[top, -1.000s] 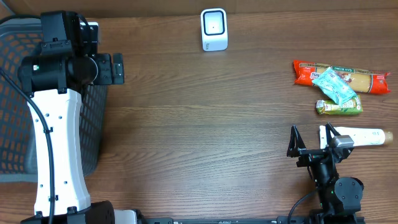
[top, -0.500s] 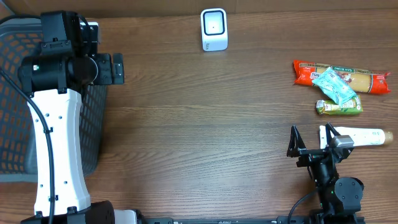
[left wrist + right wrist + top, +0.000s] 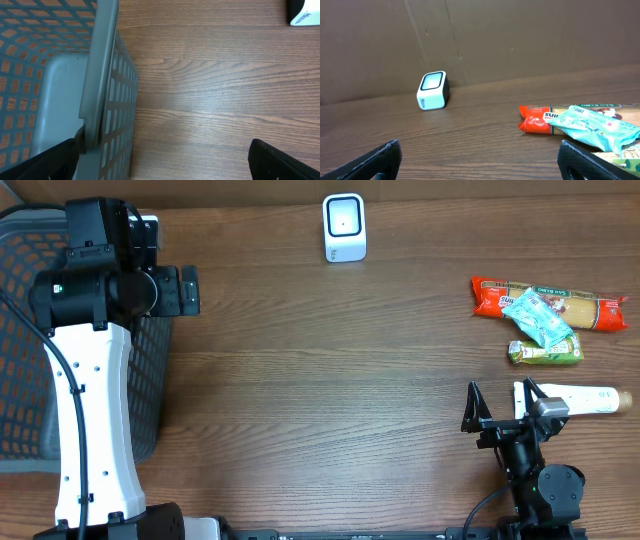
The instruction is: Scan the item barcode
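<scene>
A white barcode scanner (image 3: 345,227) stands at the back middle of the table, also seen in the right wrist view (image 3: 433,90). The items lie at the right: a red packet (image 3: 548,304), a teal pouch (image 3: 540,320) lying on it, a green bar (image 3: 545,353) and a white tube (image 3: 580,398). My right gripper (image 3: 498,402) is held well above the table at the front right, open and empty, just left of the tube. My left gripper (image 3: 162,157) hangs open and empty over the right rim of the grey basket (image 3: 100,75).
The grey mesh basket (image 3: 20,330) fills the left edge of the table under the left arm. A brown cardboard wall (image 3: 520,35) runs behind the scanner. Bare wood (image 3: 330,380) lies between the basket and the items.
</scene>
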Robot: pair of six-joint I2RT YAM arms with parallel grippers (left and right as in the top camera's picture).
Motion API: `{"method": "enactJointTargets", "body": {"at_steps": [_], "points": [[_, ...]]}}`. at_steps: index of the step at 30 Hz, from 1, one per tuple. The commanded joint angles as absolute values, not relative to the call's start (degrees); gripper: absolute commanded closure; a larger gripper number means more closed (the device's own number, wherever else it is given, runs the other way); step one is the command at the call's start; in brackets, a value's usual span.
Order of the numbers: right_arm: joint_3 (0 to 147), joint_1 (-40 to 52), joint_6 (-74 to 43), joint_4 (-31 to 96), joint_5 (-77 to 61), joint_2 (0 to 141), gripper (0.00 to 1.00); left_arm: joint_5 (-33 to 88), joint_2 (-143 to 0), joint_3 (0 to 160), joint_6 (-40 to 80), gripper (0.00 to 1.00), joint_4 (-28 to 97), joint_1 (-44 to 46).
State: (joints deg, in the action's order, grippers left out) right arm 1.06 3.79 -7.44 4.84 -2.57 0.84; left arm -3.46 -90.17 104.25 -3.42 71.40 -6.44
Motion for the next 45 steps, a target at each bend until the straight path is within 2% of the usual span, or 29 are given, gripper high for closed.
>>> {"method": "enactJointTargets", "body": {"at_steps": [1, 9, 17, 23, 34, 45], "points": [[0.47, 4.12, -7.22, 4.60, -2.26, 0.16, 0.00, -3.14, -90.26, 104.75, -4.29, 0.00, 71.40, -6.68], [0.47, 4.12, -7.22, 4.60, -2.26, 0.16, 0.00, -3.14, -84.12, 99.50, -4.29, 0.01, 71.26, -6.39], [0.47, 4.12, -7.22, 4.60, -2.26, 0.16, 0.00, -3.16, -65.39, 77.17, -4.29, 0.00, 71.40, -6.33], [0.47, 4.12, -7.22, 4.60, -2.26, 0.16, 0.00, -5.04, -52.47, 66.41, -4.51, 0.00, 71.57, -6.39], [0.47, 4.12, -7.22, 4.60, -2.26, 0.16, 0.00, 3.77, -30.30, 40.51, -4.56, 0.01, 38.28, -6.33], [0.47, 4.12, -7.22, 4.60, -2.26, 0.16, 0.00, 4.56, -9.61, 15.66, -4.71, 0.00, 14.68, -4.78]]}}
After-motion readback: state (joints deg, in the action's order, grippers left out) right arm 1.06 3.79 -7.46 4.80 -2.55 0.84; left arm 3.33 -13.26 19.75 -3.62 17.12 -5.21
